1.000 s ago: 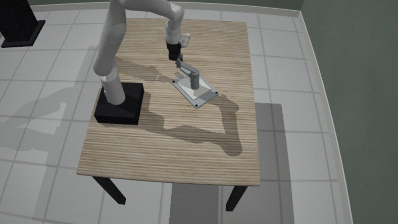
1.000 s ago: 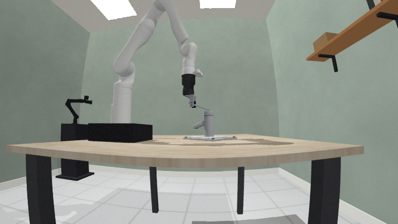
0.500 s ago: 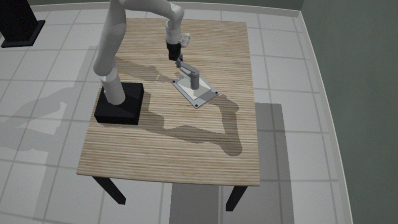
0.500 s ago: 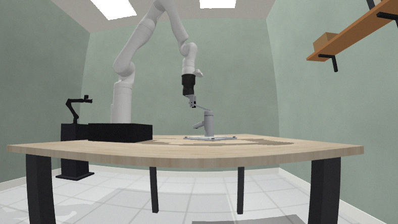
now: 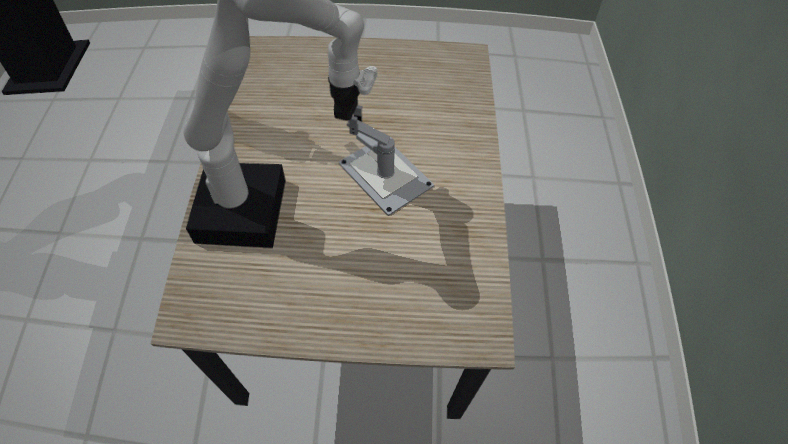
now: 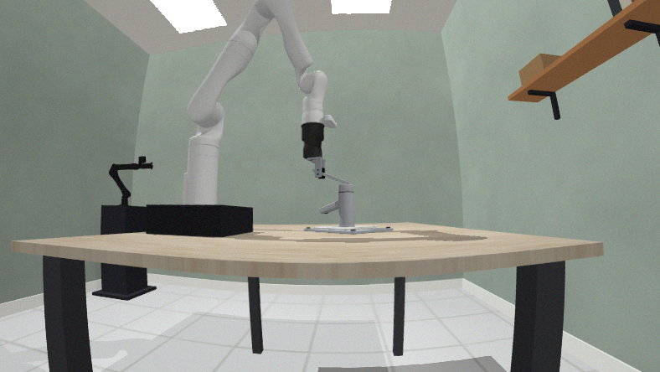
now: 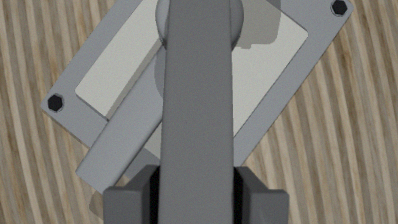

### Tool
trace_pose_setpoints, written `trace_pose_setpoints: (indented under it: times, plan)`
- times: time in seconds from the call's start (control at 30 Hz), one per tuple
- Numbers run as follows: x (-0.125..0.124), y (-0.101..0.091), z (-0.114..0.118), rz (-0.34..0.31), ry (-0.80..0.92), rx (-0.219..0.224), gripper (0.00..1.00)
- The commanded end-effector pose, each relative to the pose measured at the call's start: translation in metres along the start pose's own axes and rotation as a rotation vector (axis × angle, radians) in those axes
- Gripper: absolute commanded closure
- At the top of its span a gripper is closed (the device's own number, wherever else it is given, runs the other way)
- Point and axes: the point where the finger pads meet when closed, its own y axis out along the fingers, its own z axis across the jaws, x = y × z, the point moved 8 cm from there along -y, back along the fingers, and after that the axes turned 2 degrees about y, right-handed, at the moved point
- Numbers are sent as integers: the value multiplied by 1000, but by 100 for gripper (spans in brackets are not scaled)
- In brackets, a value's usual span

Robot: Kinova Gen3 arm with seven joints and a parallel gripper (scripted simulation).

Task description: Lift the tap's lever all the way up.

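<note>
Right now the gripper (image 6: pixel 318 173) is clamped on the free end of the lever (image 6: pixel 334 178), one finger (image 7: pixel 127 200) on each flat side in the wrist view.

- Where the tap sits: tap body (image 6: pixel 346 205) upright on a grey mounting plate (image 5: pixel 417 192), roughly mid-table (image 5: pixel 330 308), a little toward the far side from the arm's black base (image 5: pixel 264 231).
- Lever axis: it runs from the top of the tap body out to the gripper, already tilted above level in the side view, gripper end higher than the pivot end. Spout (image 6: pixel 327 208) points the same general way, lower down.
- Key relation: the pivot lies ahead of and below the hand. My read is that raising the lever means carrying the grasped end up along an arc that curls back toward the tap body, not straight up; a purely vertical pull would likely drag the fingers off the end.
- Progress, as judged: fully lifted, no swing left.
- Containers: none on the table. A small box (image 6: pixel 538 66) sits on a wall shelf (image 6: pixel 595 46); contents not visible.
</note>
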Motion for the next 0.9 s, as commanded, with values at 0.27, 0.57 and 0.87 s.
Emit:
trace_pose_setpoints:
  times: [0.27,0.57,0.87]
  plan:
    - [0,-1,0,2,0,-1,100]
    - [0,-1,0,2,0,-1,100]
    - [0,-1,0,2,0,-1,0]
